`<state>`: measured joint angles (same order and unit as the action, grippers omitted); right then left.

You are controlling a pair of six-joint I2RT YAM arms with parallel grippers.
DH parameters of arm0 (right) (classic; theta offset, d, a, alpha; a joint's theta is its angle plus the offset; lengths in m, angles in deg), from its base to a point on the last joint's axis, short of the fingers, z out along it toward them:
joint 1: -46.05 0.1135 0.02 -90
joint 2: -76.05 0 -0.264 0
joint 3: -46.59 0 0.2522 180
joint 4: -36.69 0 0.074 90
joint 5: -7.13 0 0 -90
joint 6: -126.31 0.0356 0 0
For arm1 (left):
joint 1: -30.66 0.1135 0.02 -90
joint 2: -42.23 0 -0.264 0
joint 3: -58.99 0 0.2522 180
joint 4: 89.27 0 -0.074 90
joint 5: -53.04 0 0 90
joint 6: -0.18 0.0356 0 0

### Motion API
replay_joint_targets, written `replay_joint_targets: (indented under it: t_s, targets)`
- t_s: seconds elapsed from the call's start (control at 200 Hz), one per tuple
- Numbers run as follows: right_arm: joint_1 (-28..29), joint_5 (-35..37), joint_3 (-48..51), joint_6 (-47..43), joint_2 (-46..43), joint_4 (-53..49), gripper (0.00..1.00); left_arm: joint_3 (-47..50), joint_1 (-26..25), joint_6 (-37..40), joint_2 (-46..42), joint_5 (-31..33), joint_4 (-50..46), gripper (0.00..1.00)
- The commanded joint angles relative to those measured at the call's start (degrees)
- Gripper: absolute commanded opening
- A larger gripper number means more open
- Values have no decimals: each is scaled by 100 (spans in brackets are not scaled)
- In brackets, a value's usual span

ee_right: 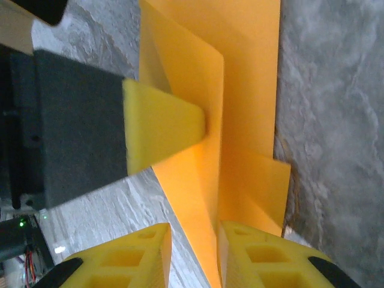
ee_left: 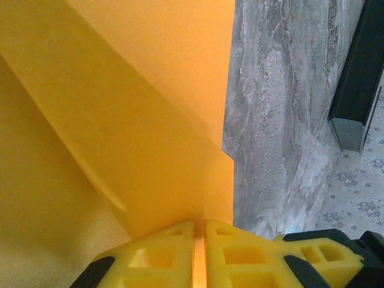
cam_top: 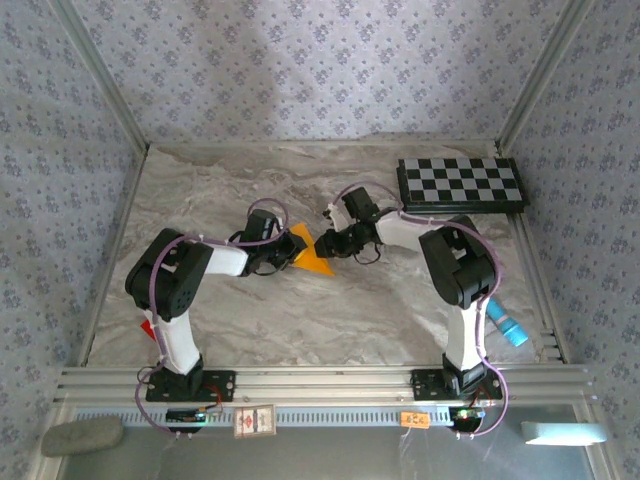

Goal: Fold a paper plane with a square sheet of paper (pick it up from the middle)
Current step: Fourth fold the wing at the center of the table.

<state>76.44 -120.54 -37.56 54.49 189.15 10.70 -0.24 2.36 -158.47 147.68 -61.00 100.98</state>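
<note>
Where the two arms meet near the middle of the table (cam_top: 300, 330), the paper (cam_top: 313, 258) sits partly folded, an orange-yellow wedge between the grippers; whether it rests on the marble top or hangs just above it I cannot tell. From the left wrist the paper (ee_left: 150, 120) shows flat layers with a long diagonal crease running down toward the fingers. On the right it has a stepped edge, where one layer juts past another against the grey table. From the right wrist the paper (ee_right: 246, 90) stands on edge, with a short lower flap sticking out to the right.

The left gripper (cam_top: 284, 250) comes at the paper from the left and is clamped on it. In its own view the left gripper (ee_left: 199, 227) has its yellow fingers almost together, with just a thin strip of orange between them. One of its fingers (ee_right: 165, 126) also appears in the right wrist view, pressed flat against a layer.

The right gripper (cam_top: 326, 244) reaches in from the right. Its jaws stand partly apart: the right gripper (ee_right: 193, 234) straddles the lower edge of a fold. The paper lies close to one finger and bare table shows between it and the other, so nothing is pinched.

A checkerboard (cam_top: 460, 183) lies at the back right, well apart from the paper
</note>
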Motion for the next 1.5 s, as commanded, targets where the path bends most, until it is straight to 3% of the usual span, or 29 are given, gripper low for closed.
replay_joint_targets:
  t_s: [0.0,0.905,1.494]
  targets:
    - [24,126,-183,-187,215,-235,28,17,-12,-9,-73,-29,-30,12]
    - [164,185,-404,-759,626,-124,26,74,-39,-261,-178,-137,293,10]
    - [-57,-796,-101,-509,749,477,5,161,60,-224,-541,-128,371,12]
